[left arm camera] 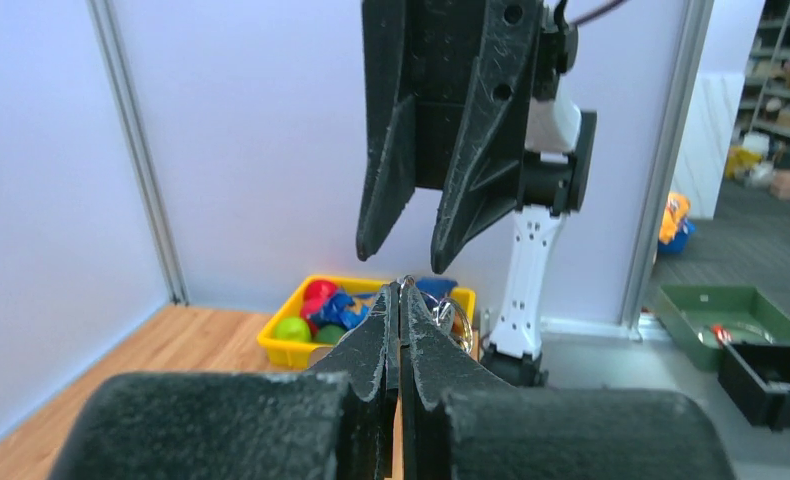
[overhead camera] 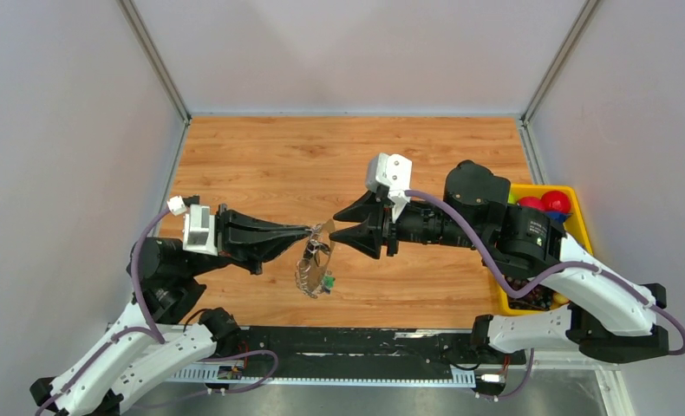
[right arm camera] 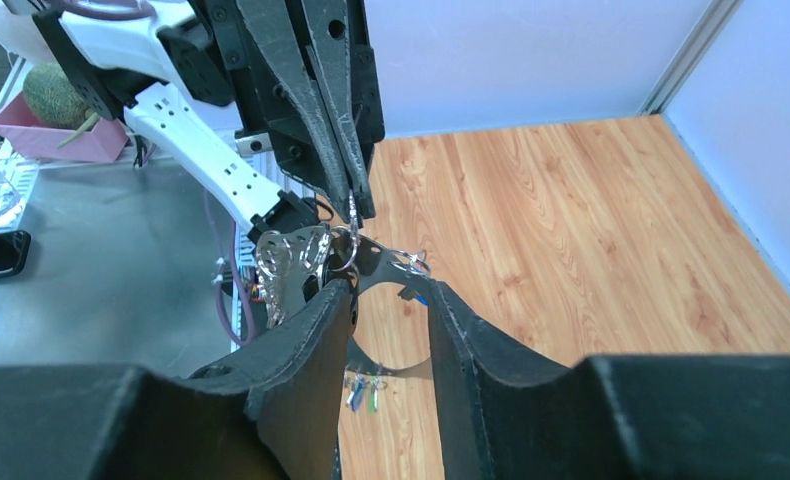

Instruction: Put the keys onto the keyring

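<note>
The keyring (overhead camera: pixel 315 260) hangs above the wooden table as a silvery loop with chain bits, small keys and coloured tags bunched under it. My left gripper (overhead camera: pixel 309 231) is shut on its top edge. In the left wrist view the left gripper (left arm camera: pixel 401 287) is closed, with a ring (left arm camera: pixel 453 318) showing just right of the tips. My right gripper (overhead camera: pixel 339 224) is open, its tips facing the left gripper's. In the right wrist view the right gripper (right arm camera: pixel 389 290) stands open just below the keyring's metal (right arm camera: pixel 371 258). I cannot tell single keys apart in the silvery cluster (right arm camera: pixel 289 262).
A yellow bin (overhead camera: pixel 582 227) with coloured balls stands at the table's right edge, partly under the right arm; it also shows in the left wrist view (left arm camera: pixel 289 350). Grey walls close in the table on the left, back and right.
</note>
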Controlling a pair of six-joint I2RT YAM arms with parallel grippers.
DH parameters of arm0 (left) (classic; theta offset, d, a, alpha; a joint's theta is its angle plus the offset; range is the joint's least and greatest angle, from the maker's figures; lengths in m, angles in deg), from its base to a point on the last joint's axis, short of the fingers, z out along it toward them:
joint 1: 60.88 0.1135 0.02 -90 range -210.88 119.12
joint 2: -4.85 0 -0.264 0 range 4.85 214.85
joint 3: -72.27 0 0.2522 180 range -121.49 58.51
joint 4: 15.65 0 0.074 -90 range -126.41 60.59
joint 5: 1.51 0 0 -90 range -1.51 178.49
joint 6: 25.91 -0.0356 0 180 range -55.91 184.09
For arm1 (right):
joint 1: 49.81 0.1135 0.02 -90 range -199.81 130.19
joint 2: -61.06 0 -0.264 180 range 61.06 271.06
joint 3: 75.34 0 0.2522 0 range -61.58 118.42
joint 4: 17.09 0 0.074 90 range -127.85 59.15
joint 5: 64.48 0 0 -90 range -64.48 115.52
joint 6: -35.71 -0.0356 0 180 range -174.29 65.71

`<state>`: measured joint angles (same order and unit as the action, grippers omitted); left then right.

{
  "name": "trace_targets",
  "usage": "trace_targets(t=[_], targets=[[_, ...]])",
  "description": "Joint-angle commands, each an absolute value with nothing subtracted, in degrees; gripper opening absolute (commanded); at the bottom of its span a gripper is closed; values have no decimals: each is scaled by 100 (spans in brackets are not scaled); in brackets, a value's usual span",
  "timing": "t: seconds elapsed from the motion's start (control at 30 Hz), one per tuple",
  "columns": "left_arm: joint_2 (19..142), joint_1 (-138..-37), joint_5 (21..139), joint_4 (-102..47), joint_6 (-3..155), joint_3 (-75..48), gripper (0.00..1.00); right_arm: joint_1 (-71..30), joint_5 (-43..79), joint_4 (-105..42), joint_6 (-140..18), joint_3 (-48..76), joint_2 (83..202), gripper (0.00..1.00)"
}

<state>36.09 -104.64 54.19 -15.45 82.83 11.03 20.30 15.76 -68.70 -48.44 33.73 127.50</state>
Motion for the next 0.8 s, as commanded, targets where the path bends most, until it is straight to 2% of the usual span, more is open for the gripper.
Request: trace_targets(t=[0.0,0.17,0.77], targets=[[3588,-10473,6005,354,9073,1322,0,2059,1575,-6327,-4825,3506,12692,37],[3705,-10473,6078,926,9437,1490,0,2061,1550,-6208,-4856,3567,12733,35],[3699,-10473,6200,1003,9456,1636,0,2059,1301,-5496,-5218,3784,12920,35]])
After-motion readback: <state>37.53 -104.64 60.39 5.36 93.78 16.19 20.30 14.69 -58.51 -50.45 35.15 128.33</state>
